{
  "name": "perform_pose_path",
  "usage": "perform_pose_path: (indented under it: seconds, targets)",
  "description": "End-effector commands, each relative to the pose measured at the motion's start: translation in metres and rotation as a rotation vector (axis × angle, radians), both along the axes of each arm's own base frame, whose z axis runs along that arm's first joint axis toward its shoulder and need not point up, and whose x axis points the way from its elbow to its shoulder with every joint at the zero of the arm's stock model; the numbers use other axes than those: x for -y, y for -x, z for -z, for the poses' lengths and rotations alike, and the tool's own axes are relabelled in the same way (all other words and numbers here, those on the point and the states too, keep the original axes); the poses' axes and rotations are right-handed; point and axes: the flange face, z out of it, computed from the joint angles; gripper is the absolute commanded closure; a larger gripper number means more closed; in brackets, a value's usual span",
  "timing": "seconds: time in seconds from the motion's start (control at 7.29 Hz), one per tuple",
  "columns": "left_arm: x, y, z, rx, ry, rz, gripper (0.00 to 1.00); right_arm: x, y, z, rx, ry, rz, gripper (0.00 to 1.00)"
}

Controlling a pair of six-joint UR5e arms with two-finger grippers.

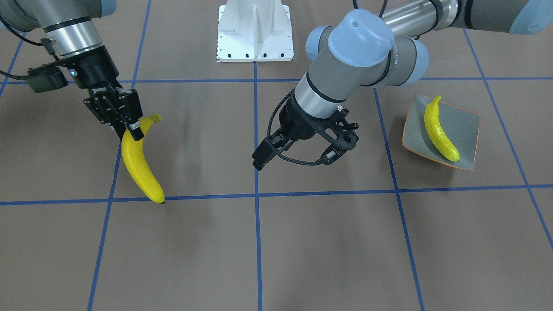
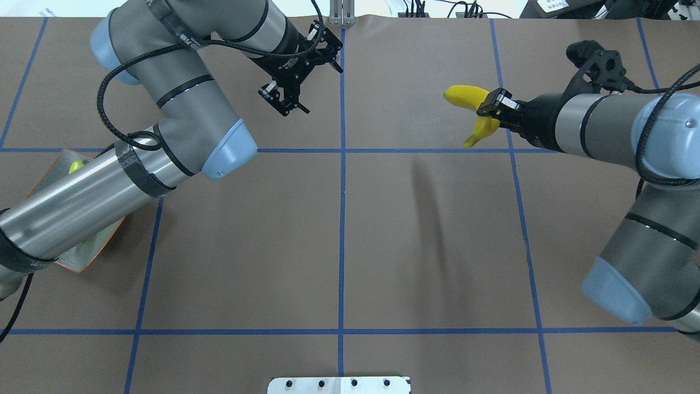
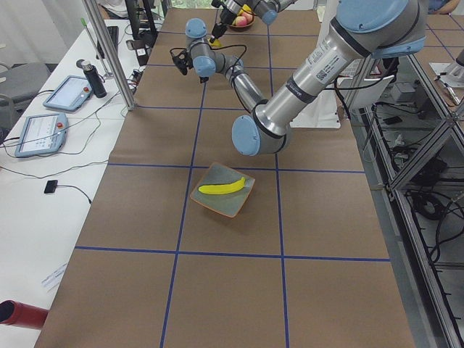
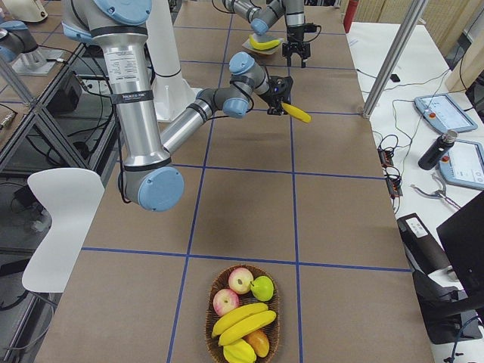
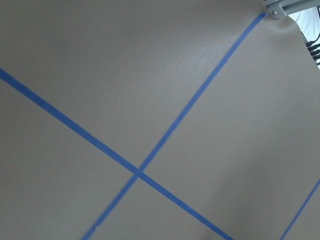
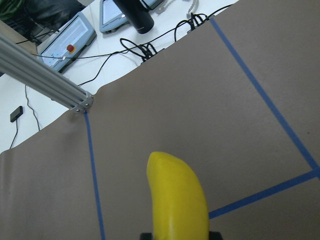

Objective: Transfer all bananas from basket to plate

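Note:
My right gripper [image 1: 131,125] is shut on a yellow banana [image 1: 140,166] near its stem and holds it above the table; it shows in the overhead view [image 2: 495,106] with the banana [image 2: 465,94] and in the right wrist view [image 6: 177,200]. My left gripper [image 1: 343,144] is open and empty above the table's middle, also seen from overhead [image 2: 311,82]. The grey-green plate [image 1: 464,125] holds one banana [image 1: 440,131]. In the overhead view the plate [image 2: 82,257] is mostly hidden under my left arm. The basket [image 4: 215,329] holds two bananas [image 4: 240,321].
The basket also holds apples [image 4: 240,280] and other fruit. The white robot base [image 1: 255,32] stands at the table's back middle. Blue tape lines [image 1: 255,194] cross the brown table cover. Tablets and cables lie on a side bench [image 4: 446,113].

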Motion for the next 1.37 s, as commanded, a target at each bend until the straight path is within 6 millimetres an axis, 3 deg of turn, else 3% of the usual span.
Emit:
perform_pose_path:
  seconds: [0.0, 0.14, 0.27, 0.41, 0.82, 1.23]
  targets:
    - [-0.018, -0.022, 0.035, -0.042, 0.041, -0.014, 0.05, -0.033, 0.047, 0.026, 0.011, -0.068, -0.007, 1.0]
    - [-0.021, -0.026, 0.047, -0.056, 0.045, -0.014, 0.05, -0.043, 0.059, 0.029, 0.007, -0.084, -0.01, 1.0]
    - [-0.028, -0.042, 0.051, -0.053, 0.05, -0.032, 0.05, -0.053, 0.069, 0.029, -0.005, -0.102, -0.011, 1.0]
    - [-0.028, -0.051, 0.058, -0.053, 0.055, -0.036, 0.05, -0.064, 0.084, 0.04, 0.003, -0.125, -0.016, 1.0]
    - [-0.022, -0.058, 0.049, -0.044, 0.069, -0.036, 0.05, -0.077, 0.096, 0.053, -0.008, -0.178, -0.014, 1.0]
    - [-0.027, -0.066, 0.048, -0.041, 0.078, -0.047, 0.06, -0.077, 0.096, 0.068, 0.01, -0.199, -0.017, 1.0]
